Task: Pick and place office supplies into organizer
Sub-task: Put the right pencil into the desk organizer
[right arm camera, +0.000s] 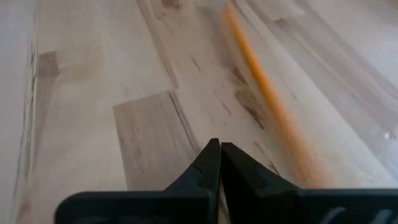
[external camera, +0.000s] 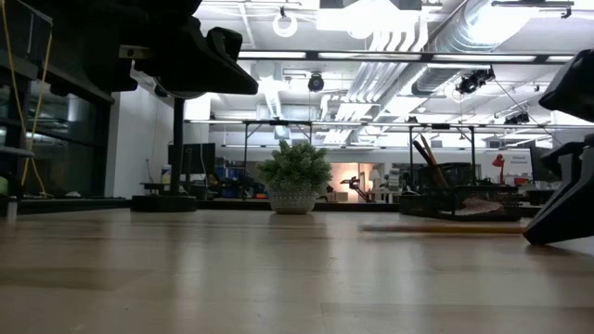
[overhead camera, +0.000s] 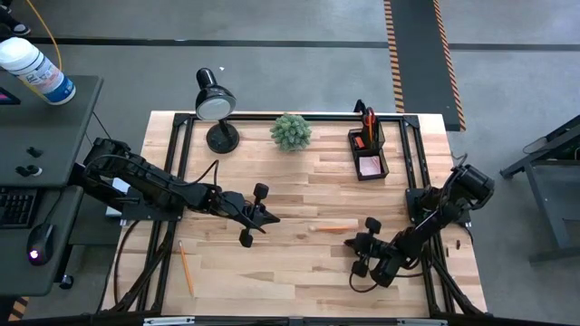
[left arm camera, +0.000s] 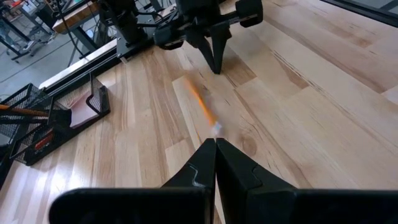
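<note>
An orange pencil lies flat on the wooden table between my two grippers; the left wrist view shows the pencil lengthwise, and in the right wrist view the pencil runs beside the fingers. My right gripper is shut, low over the table just beside the pencil's right end, with nothing between its fingers. My left gripper hangs shut above the table, left of the pencil. A second pencil lies near the front left. The black mesh organizer stands at the far right, with pens, scissors and a pink pad in it.
A black desk lamp and a small green plant stand along the far edge. A black frame borders the table's sides. Bare wood lies between the pencil and the organizer.
</note>
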